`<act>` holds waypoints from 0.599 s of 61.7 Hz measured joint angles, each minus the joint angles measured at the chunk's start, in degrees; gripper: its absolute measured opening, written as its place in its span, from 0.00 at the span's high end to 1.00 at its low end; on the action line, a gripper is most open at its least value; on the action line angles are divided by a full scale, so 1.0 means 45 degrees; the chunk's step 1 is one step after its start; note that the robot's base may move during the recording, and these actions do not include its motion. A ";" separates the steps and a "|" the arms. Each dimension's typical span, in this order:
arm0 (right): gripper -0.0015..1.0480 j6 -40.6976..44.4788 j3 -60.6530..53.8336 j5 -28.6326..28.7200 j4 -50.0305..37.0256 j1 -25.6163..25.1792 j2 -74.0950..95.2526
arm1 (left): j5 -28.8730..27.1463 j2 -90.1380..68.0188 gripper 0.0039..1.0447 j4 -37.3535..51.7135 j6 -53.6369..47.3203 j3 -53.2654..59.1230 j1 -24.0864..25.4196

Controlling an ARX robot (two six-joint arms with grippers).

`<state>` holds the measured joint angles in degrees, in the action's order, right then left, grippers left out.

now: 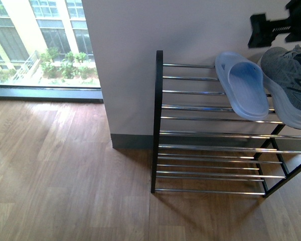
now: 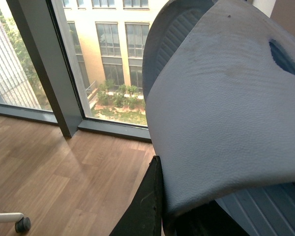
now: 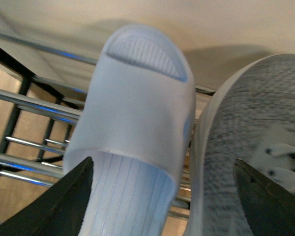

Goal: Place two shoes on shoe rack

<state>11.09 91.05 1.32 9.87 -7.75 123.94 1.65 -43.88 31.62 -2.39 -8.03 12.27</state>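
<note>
The shoe rack (image 1: 159, 120) stands against the white wall, with a black frame and chrome bars. On its top shelf lie a pale blue slipper (image 1: 243, 85) and one grey knit sneaker (image 1: 291, 85) side by side; the second sneaker is out of view. My right gripper (image 1: 271, 27) hovers above them, open and empty; in the right wrist view its jaws (image 3: 162, 167) straddle the slipper (image 3: 137, 108) and the sneaker (image 3: 241, 147) over the rack bars (image 3: 19, 98). My left gripper (image 2: 162, 216), seen only in its wrist view, is shut on another blue slipper (image 2: 226, 113).
A white wall column (image 1: 135, 50) stands behind the rack. A floor-to-ceiling window (image 1: 40, 45) is at the left. Wood floor (image 1: 55, 165) stretches in front. A white furniture leg with a castor (image 2: 22, 224) shows in the left wrist view.
</note>
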 joint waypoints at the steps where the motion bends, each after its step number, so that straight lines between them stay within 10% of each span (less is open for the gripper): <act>1: 0.09 -0.0015 -0.0073 0.0039 -0.0005 -0.0039 -0.0175 | 0.0000 0.0000 0.98 0.0000 -0.0005 0.0000 0.0000; 24: 0.09 0.2098 -0.5416 -0.0461 -0.4051 -0.0874 -0.7145 | 0.0000 0.0000 0.98 0.0000 0.0000 0.0000 0.0000; 37: 0.43 -0.1481 -1.0112 0.1880 -1.1050 -0.0515 -0.8393 | 0.0000 0.0000 0.98 0.0000 -0.0005 0.0000 0.0000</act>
<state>4.43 45.54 9.78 -39.86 -10.07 86.17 1.65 -43.88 31.62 -2.42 -8.03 12.27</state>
